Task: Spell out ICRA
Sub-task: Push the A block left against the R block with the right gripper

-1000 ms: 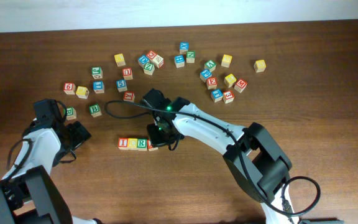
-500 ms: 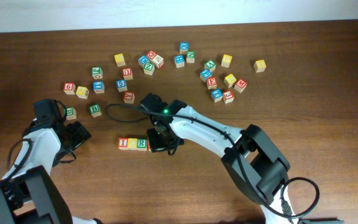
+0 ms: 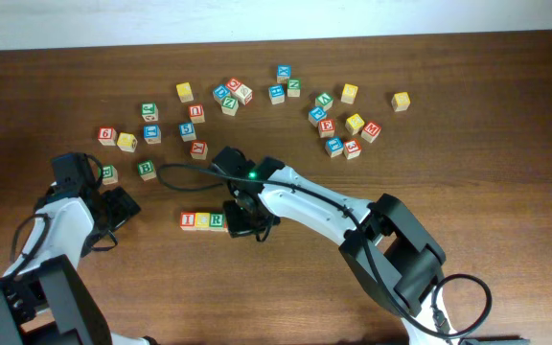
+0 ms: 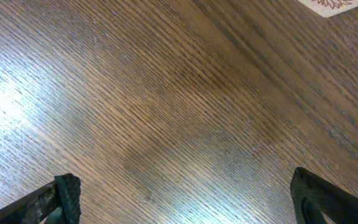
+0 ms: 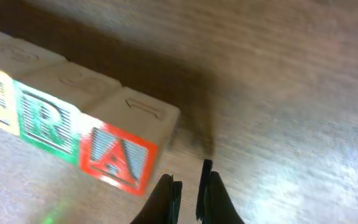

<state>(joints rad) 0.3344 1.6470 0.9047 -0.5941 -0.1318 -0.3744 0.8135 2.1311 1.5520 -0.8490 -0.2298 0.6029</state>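
R gripper (image 5: 188, 194) is shut, nothing between its fingers, tips low over the table (image 3: 506, 192) just beside the right end of the row (image 3: 203, 220). Nearest is the A block (image 5: 117, 155), red face up; can't tell if a finger touches it. Row reads I block (image 3: 189, 220), C block (image 3: 203, 220), R block (image 3: 218, 221), then A, all touching side by side in a straight line near the table's middle, a bit toward the left edge. From overhead the A is hidden under the gripper. L gripper (image 4: 185, 194) is wide open & empty, over bare wood nr the left edge, well apart from the row. Other blocks (image 3: 185, 92) lie scattered toward the far edge.
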